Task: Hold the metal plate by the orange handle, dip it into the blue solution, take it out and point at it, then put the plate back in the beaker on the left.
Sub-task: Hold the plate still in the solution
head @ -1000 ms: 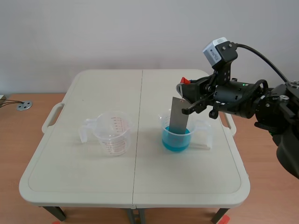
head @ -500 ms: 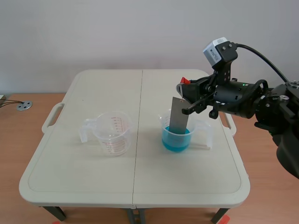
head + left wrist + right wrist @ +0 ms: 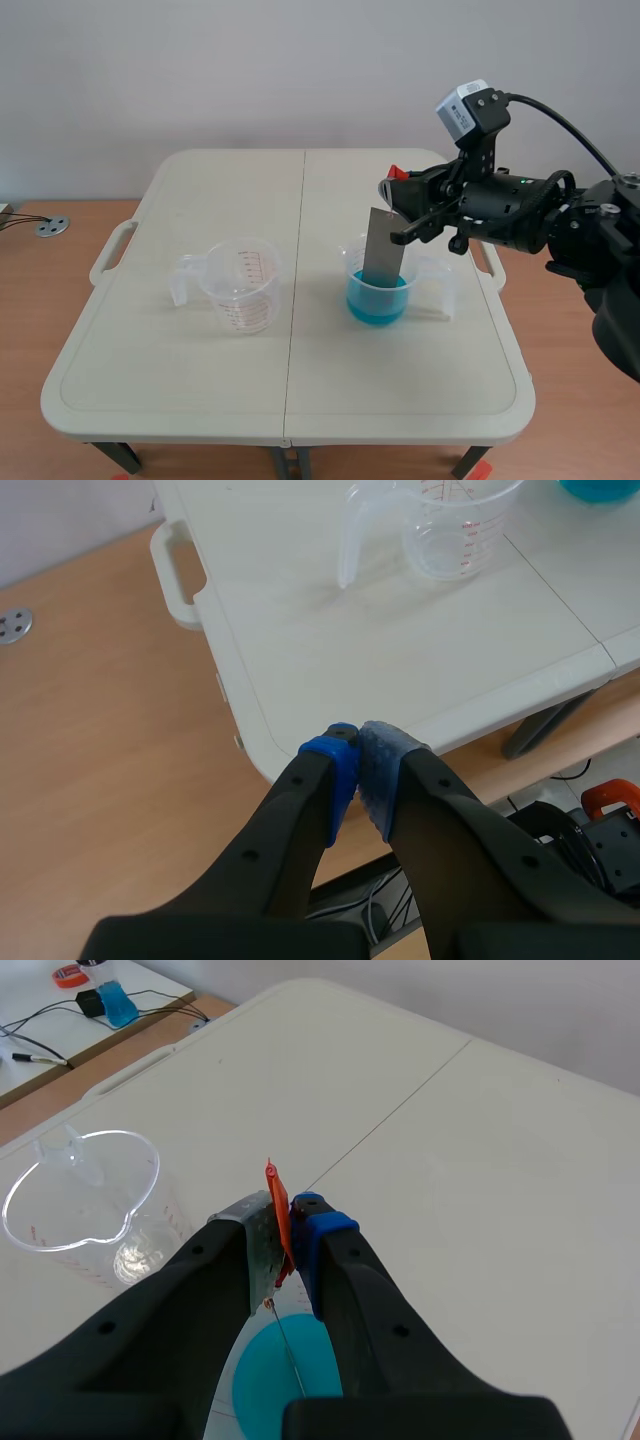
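Two beakers sit mid-depth on the table [image 3: 300, 390]: empty beaker [image 3: 240, 285] left of the centre seam, filled beaker [image 3: 432, 282] right of it. Right gripper [image 3: 397, 212] pinches the orange handle [image 3: 277, 1205]; metal plate [image 3: 381, 252] upright, lower end in the blue solution [image 3: 377, 300]. Left gripper [image 3: 358, 770] pressed together on nothing, off the near-left corner

Two beakers stand side by side on the table [image 3: 200, 350], well apart. The empty beaker [image 3: 241, 285] is on the left half and the beaker with the solution [image 3: 378, 295] on the right half. The metal plate [image 3: 381, 250] stands nearly upright in the right-hand one, its lower end in the solution [image 3: 377, 305]. Its handle [image 3: 277, 1210] is at the top, pinched between the fingers of the right gripper [image 3: 393, 213], which comes in from the right above that beaker. The left gripper [image 3: 358, 770] hangs off the table's edge, fingers together, with the empty beaker ahead of it.
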{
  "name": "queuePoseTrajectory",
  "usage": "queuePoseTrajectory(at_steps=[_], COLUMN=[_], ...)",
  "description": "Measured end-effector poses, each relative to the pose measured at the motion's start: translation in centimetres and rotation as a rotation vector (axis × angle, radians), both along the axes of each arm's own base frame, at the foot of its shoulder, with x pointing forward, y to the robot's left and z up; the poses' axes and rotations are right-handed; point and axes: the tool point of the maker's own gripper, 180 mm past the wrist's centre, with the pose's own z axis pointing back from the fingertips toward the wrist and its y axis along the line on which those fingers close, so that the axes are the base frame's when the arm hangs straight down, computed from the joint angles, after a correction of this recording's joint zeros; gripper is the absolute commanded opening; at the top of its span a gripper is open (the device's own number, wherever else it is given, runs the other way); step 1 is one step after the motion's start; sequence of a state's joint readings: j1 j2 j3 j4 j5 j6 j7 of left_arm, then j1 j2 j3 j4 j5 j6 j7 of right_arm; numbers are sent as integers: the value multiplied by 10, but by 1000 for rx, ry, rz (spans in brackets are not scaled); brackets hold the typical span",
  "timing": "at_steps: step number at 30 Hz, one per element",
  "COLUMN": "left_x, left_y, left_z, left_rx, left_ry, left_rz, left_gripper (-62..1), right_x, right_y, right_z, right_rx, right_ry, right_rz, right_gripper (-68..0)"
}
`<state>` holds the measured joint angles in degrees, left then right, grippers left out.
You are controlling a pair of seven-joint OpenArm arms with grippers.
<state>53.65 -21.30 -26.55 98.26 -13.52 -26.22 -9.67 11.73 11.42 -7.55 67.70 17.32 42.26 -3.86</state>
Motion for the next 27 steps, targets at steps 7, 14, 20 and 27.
queuePoseTrajectory(at_steps=[7,14,20,27], left_x=[-1,0,0,0], left_y=[-1,-1,-1,-1], left_z=[0,0,0,0], left_rx=[-4,-4,-4,-4], left_ry=[3,2,2,2], left_rz=[-6,-6,-6,-6], left_gripper=[-591,-591,-591,-591], right_x=[2,2,2,1], right_y=[-6,-6,-6,-3], right_z=[1,1,3,10], right_rx=[-1,-1,-9,-43], right_ry=[-3,-3,-7,-25], right_rz=[-18,-18,-15,-2], right_gripper=[-662,-662,-662,-662])
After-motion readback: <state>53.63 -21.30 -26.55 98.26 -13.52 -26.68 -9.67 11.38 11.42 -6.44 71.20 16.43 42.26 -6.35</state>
